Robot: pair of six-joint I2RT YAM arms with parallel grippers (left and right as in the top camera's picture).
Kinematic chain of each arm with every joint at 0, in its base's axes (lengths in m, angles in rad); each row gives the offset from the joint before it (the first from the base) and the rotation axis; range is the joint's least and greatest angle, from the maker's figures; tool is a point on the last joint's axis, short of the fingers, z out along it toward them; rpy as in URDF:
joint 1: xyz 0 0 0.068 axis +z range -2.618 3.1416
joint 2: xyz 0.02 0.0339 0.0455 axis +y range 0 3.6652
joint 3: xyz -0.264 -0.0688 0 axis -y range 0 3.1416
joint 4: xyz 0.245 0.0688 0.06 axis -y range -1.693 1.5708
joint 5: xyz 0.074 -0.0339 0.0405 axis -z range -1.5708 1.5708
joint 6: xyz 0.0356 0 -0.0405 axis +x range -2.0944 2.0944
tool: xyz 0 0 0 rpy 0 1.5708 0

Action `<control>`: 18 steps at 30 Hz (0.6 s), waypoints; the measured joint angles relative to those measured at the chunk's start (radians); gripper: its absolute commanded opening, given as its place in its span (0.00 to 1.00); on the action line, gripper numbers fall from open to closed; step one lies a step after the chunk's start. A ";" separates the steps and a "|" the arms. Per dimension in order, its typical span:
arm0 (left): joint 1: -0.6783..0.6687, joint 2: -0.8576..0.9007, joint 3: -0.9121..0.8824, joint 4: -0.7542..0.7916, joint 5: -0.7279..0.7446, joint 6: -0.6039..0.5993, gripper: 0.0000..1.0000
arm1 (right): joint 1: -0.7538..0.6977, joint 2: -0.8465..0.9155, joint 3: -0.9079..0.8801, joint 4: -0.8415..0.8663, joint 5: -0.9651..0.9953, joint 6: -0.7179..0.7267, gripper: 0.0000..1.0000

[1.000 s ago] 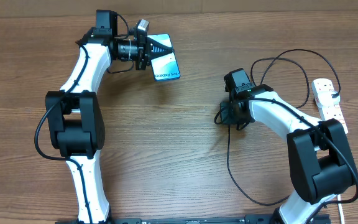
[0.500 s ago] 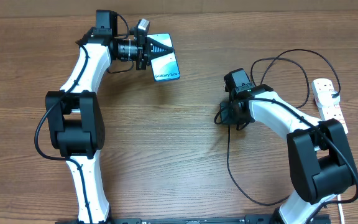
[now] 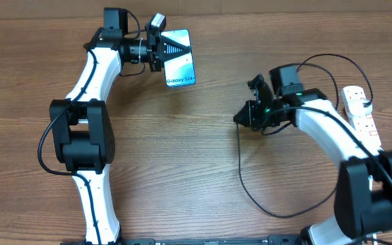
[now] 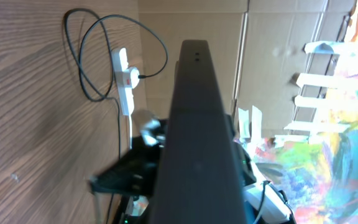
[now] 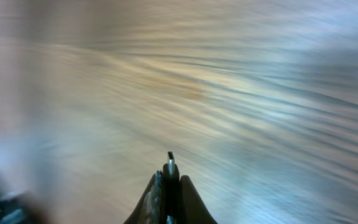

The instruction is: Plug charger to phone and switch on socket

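Overhead: the left gripper [image 3: 163, 53] pinches the slim, black-edged phone [image 3: 181, 60] with its turquoise screen. The long axis of the phone points away from the arm bases. It lies well apart, to the left of the right gripper [image 3: 245, 117], which clamps the thin black charger cable [image 3: 239, 163].

Left wrist: the dark edge of the phone [image 4: 191, 137] fills the centre, and the white power strip [image 4: 124, 78] is far behind it.

Right wrist: blurred, with the fingers [image 5: 151, 199] pressed on the plug tip [image 5: 170, 160].

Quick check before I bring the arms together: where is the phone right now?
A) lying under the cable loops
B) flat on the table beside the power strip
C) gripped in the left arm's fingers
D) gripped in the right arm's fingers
C: the phone is clamped by the left fingers, far across the table from the socket. The right fingers pinch only the charger tip.
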 measured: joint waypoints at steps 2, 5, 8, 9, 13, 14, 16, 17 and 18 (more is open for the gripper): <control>0.000 0.000 0.000 0.029 -0.001 -0.025 0.04 | -0.006 -0.024 0.003 0.008 -0.105 -0.014 0.04; -0.005 0.000 0.000 0.074 -0.001 -0.073 0.04 | -0.006 -0.028 0.006 0.023 -0.235 -0.024 0.04; -0.015 0.000 0.000 0.095 -0.003 -0.122 0.04 | -0.006 -0.028 0.006 0.064 -0.365 -0.028 0.04; -0.021 0.000 0.000 0.101 -0.005 -0.137 0.04 | -0.006 -0.028 0.006 0.080 -0.399 -0.027 0.04; -0.066 0.000 0.000 0.154 -0.018 -0.210 0.04 | -0.006 -0.028 0.006 0.138 -0.494 0.002 0.04; -0.082 0.000 0.000 0.183 -0.023 -0.232 0.04 | -0.006 -0.028 0.006 0.149 -0.512 0.011 0.04; -0.106 0.000 0.000 0.239 -0.032 -0.270 0.04 | -0.006 -0.028 0.006 0.169 -0.549 0.024 0.04; -0.116 0.000 0.000 0.269 -0.035 -0.291 0.04 | -0.006 -0.028 0.006 0.178 -0.562 0.031 0.04; -0.126 0.000 0.000 0.299 -0.038 -0.313 0.04 | -0.006 -0.028 0.007 0.187 -0.574 0.041 0.04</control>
